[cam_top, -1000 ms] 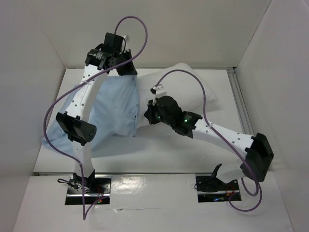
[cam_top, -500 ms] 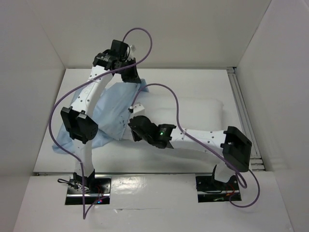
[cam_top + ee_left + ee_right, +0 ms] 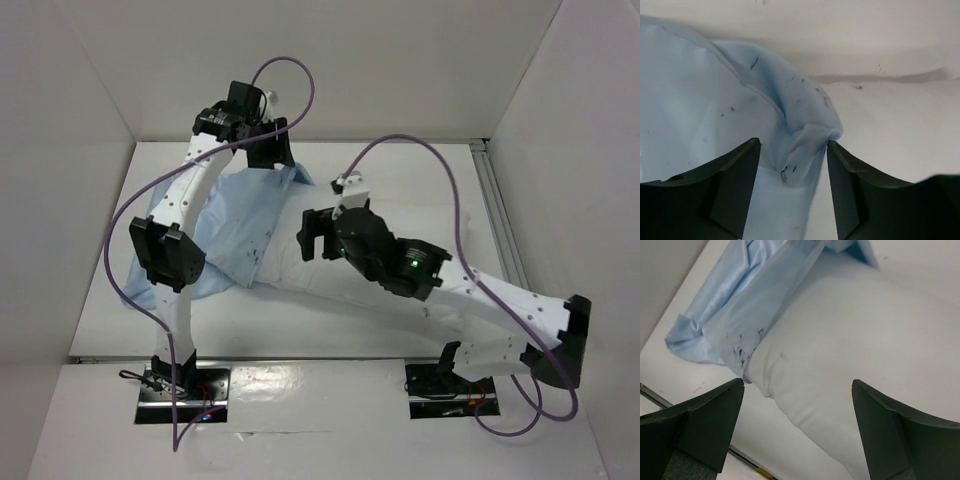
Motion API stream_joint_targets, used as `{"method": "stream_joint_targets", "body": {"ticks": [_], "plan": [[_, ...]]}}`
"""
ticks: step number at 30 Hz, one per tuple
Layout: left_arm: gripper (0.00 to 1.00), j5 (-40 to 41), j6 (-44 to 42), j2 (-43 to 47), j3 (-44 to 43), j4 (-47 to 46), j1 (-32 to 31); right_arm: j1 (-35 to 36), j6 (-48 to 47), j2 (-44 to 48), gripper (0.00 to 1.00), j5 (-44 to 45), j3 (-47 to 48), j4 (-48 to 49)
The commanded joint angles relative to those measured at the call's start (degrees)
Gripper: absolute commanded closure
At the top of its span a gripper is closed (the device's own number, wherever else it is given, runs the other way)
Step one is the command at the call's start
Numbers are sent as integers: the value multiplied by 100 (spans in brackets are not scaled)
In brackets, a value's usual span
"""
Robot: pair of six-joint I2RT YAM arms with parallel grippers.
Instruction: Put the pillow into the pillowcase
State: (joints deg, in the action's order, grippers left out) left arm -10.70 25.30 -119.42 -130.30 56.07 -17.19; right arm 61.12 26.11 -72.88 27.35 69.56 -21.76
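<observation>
The white pillow [image 3: 440, 225] lies across the middle of the table, and its left end sits under the edge of the light blue pillowcase [image 3: 235, 215]. My left gripper [image 3: 270, 160] is at the pillowcase's far corner. In the left wrist view it [image 3: 793, 145] is open, with a bunched fold of the pillowcase [image 3: 715, 110] loose between the jaws. My right gripper [image 3: 315, 232] hovers over the pillow near the pillowcase's mouth. In the right wrist view it [image 3: 797, 385] is wide open above the pillow [image 3: 850, 330], with nothing between the fingers. The pillowcase [image 3: 755, 300] covers the pillow's end there.
White walls close in the table on the left, back and right. A metal rail [image 3: 497, 215] runs along the right edge. The front edge [image 3: 300, 355] lies just ahead of the arm bases. Purple cables loop above both arms.
Both grippers have gone from shut to open. The left let go of the pillowcase corner. The right released the pillow and drew back to the right and further from the front edge.
</observation>
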Motion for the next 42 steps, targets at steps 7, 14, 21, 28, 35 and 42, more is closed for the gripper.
{"method": "stream_joint_targets", "body": {"ticks": [7,14,21,28,35,42], "plan": [[26,1480,-262,1199,-427,149,40,-30,-114,521,2,579,400,-1208],[25,2326,247,3615,2461,2,93,-30,-518,135,1,-211,348,-874],[18,2046,1667,6349,6426,-289,-170,-30,-773,-200,1,-485,348,-637],[12,1456,2638,7310,9079,-1501,-863,-83,-932,-508,1,-836,409,-584],[6,2045,2919,7160,10181,-3092,-1260,-136,-932,-622,1,-969,357,-741],[10,2651,2752,6590,10446,-4297,-1260,-136,-879,-499,1,-969,304,-917]]}}
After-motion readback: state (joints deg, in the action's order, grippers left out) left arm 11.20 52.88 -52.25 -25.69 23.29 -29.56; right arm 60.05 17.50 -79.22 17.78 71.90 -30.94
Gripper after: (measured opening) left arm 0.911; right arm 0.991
